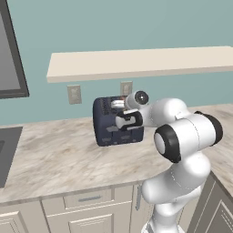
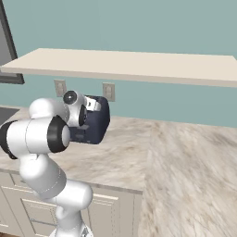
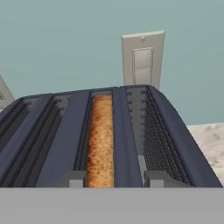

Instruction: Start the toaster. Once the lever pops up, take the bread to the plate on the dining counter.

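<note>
1. The toaster [image 1: 109, 125] stands on the table [image 1: 59, 159] against the wall.
2. The bread [image 3: 100, 140] sits in its third slot from the left in the hand view, directly ahead of the fingers [image 1: 122, 103].
3. Whether the fingers are released or clenched cannot be told.

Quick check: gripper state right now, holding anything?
Gripper: cannot be told whether open or shut; it sits over the toaster, bread in its slot.
</note>
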